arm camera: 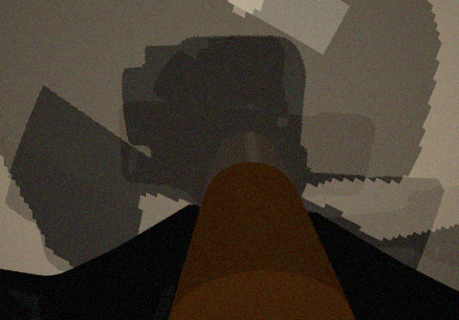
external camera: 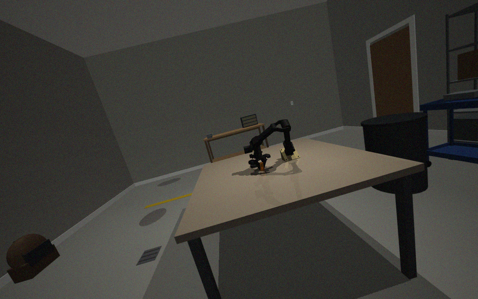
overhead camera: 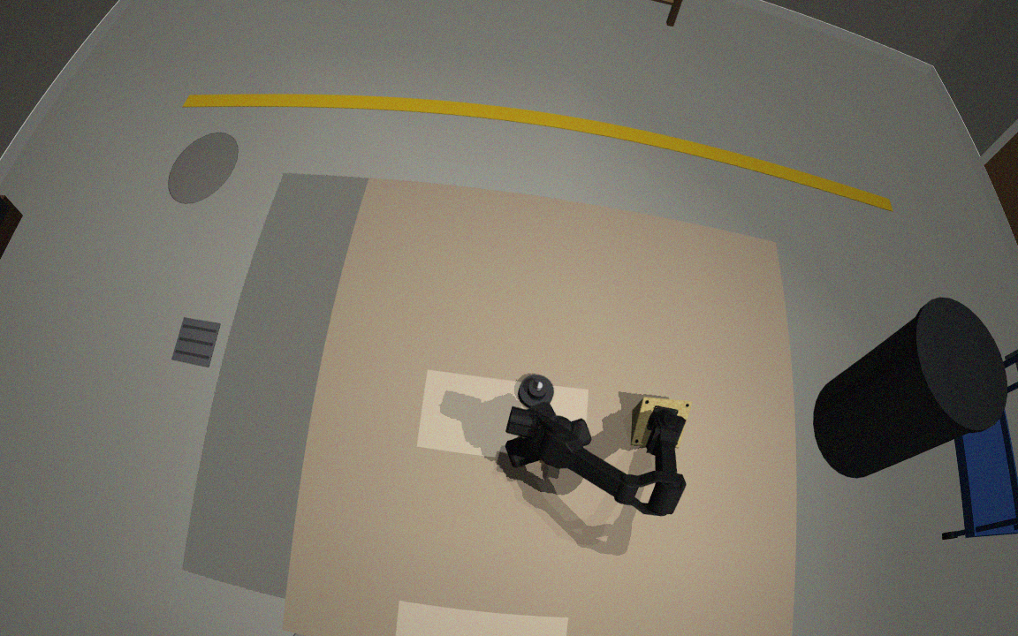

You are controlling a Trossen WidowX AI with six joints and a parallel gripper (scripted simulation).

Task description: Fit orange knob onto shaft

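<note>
The orange knob point(external camera: 262, 166) point(arm camera: 260, 234) is between the fingers of my gripper point(external camera: 261, 167) point(arm camera: 251, 219), which is shut on it. Its lower end is very close to the table top; I cannot tell whether it touches. The dark round pedestal point(overhead camera: 528, 398) point(external camera: 252, 164) stands beside the gripper, with the silver shaft point(overhead camera: 538, 386) upright at its centre. The knob is off to one side of the pedestal, not above the shaft. The wrist view does not show the pedestal. The knob's hole and the shaft's flat side cannot be made out.
The beige table point(overhead camera: 560, 261) point(external camera: 326, 167) bears the arm's pale yellow base plate point(overhead camera: 680, 405), right of the pedestal in the top view. A pale rectangle point(overhead camera: 429, 395) lies under and beside the pedestal. A black bin point(overhead camera: 877, 395) point(external camera: 393, 137) stands off the table.
</note>
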